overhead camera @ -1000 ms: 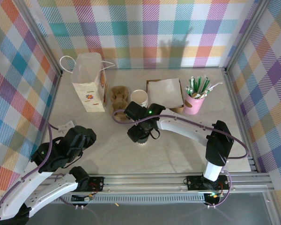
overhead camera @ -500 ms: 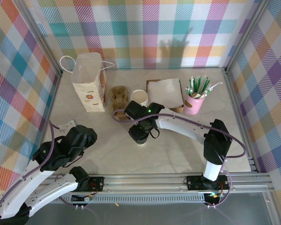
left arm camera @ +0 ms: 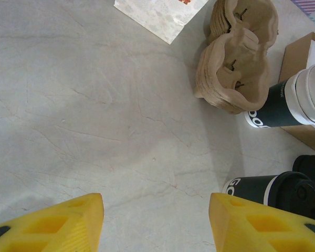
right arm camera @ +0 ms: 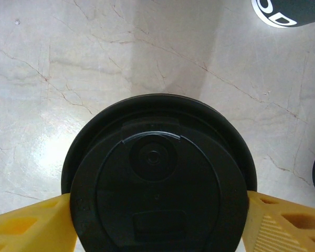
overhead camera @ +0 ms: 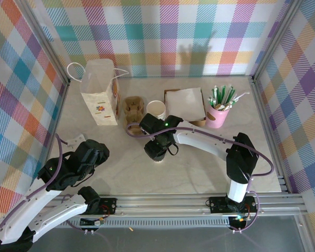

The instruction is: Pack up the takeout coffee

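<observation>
The right jaws hang straight down over the middle of the table [overhead camera: 199,173]. The coffee cup [right arm camera: 157,194] stands upright between them, its black lid right under the wrist. One yellow jaw sits on each side, tucked in below the lid's rim. The rim hides the cup wall from me, so I can't tell whether they are pinching it or only flanking it. The left jaws are well off to the left, high over bare table, spread apart with nothing between them.

Just beyond the right jaws stands a stack of open cups [overhead camera: 156,109], with a pile of cardboard cup carriers [overhead camera: 132,110] to its left. Further left again is the paper bag [overhead camera: 100,97], standing upright.

A paper cup gives under a hard squeeze, so I'd guess too much pressure would buckle the wall and pop the lid. With too little, or a hold that catches only the rim, the lid could come away or the cup could slip on the way up. The way to the bag runs close past the carriers and open cups, and a low swing could knock them. Nothing steadies the bag, so a nudge against its edge might tip it. Any tilt risks a spill if the cup is full, which I can't see.
</observation>
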`<state>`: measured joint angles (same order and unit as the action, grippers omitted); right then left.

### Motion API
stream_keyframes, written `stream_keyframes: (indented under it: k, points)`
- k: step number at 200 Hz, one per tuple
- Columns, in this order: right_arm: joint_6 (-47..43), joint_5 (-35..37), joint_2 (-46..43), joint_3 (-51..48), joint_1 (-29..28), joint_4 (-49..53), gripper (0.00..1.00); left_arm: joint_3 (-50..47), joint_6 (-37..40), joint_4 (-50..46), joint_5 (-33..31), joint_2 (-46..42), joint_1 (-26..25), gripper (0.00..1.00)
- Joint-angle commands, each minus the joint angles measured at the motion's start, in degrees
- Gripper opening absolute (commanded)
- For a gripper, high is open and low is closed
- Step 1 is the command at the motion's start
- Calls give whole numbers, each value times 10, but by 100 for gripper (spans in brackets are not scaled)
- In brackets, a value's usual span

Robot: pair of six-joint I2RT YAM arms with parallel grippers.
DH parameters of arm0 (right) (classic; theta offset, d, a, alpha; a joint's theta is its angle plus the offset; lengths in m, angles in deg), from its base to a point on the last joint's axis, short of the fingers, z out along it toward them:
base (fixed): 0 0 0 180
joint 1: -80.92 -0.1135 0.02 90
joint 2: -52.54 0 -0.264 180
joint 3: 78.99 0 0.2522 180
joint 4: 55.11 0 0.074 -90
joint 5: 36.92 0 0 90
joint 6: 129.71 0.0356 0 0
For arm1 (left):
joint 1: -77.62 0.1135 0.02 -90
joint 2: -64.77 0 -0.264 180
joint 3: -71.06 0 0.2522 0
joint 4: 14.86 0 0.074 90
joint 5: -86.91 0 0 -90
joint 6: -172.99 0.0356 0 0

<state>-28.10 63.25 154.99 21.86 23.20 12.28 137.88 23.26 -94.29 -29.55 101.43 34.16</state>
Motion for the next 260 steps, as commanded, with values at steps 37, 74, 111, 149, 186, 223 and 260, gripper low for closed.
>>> stream_keyframes:
  k: [37, 74, 111, 149, 186, 223, 260]
  points:
    - [16, 0, -16, 15, 4, 51, 63, 32, 49, 21, -15, 21, -1, 55]
    - [61, 8, -103, -10, 17, 87, 60, 111, 158, 71, -15, 90, -1, 55]
    - [137, 14, -235, -98, 64, 142, 57, 193, 278, 150, 30, 180, -1, 55]
    - [192, 34, -351, -146, 132, 228, 56, 246, 360, 231, 90, 243, -1, 55]
    - [206, 51, -415, -161, 215, 285, 55, 264, 405, 287, 133, 273, -1, 55]
    - [142, 39, -447, -193, 357, 261, 53, 288, 430, 300, 138, 302, -2, 55]
    - [97, -81, -431, -241, 556, 153, 51, 294, 453, 312, 126, 313, -1, 54]
